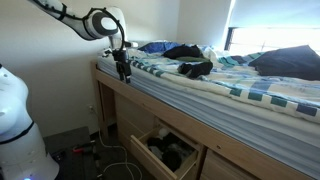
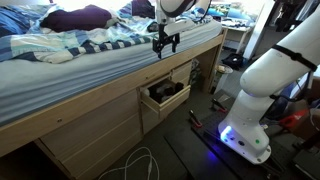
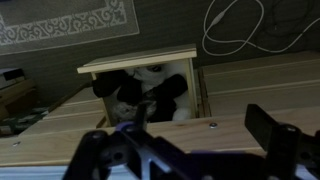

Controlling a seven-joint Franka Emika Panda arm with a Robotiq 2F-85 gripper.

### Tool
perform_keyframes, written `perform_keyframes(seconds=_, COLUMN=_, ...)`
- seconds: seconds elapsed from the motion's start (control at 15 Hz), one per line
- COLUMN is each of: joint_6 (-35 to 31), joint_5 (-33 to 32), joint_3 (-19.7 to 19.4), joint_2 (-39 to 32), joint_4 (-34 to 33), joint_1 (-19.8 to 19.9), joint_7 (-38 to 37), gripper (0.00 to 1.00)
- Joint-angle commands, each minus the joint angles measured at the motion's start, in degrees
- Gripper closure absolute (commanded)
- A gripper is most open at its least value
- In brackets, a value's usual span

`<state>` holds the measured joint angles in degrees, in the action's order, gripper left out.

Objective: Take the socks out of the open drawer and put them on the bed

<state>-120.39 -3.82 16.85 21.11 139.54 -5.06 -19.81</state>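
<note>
— Wrist view looks straight down. Where do the socks [image 3: 165, 97] sit against the jaws?
— Inside the open drawer [image 3: 140, 66], at the centre of the frame. The jaws fill the bottom edge, so the socks lie below them and outward, past the front of the bed frame [image 3: 250, 120].
— Are the jaws gripping anything?
— No. They stand spread wide, with nothing between them that I can make out. In both exterior views they hang about level with the mattress edge, and the drawer is well beneath.
— Which way does the bundle run?
— In the wrist view the dark heap seems to stretch left to right across the drawer, with a white piece [image 3: 150, 75] on its upper side. It is too murky to tell which way the ends point.
— And the coming move?
— I'd judge a descent past the frame and out over the drawer, with the jaws closing across the heap's short way. Then up to the bed [image 1: 230, 85], upper right of that exterior view.
</note>
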Motion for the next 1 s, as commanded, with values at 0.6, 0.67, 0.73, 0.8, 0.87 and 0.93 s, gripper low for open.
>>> perform_keyframes(seconds=0.6, joint_6=-22.39, joint_5=7.1, joint_3=-8.72, joint_2=-19.88, joint_4=3.87, joint_1=-0.63, joint_7=13.82, gripper=0.0)
perform_keyframes(seconds=0.67, joint_6=-23.52, joint_5=6.55, joint_3=-8.84, joint_2=-21.36, joint_4=3.88, joint_1=-0.53, joint_7=13.65, gripper=0.0)
perform_keyframes(seconds=0.73, joint_6=-24.11, joint_5=6.24, joint_3=-9.01, joint_2=-22.95, joint_4=3.7, joint_1=-0.44, joint_7=13.42, gripper=0.0)
perform_keyframes(seconds=0.8, joint_6=-24.47, joint_5=5.58, joint_3=-9.22, joint_2=-24.5, joint_4=3.54, joint_1=-0.34, joint_7=12.85, gripper=0.0)
perform_keyframes(seconds=0.87, joint_6=-24.81, joint_5=5.05, joint_3=-9.5, joint_2=-25.98, joint_4=3.39, joint_1=-0.27, joint_7=12.29, gripper=0.0)
perform_keyframes(seconds=0.93, joint_6=-25.1, joint_5=4.77, joint_3=-9.8, joint_2=-27.4, joint_4=3.14, joint_1=-0.28, joint_7=11.81, gripper=0.0)
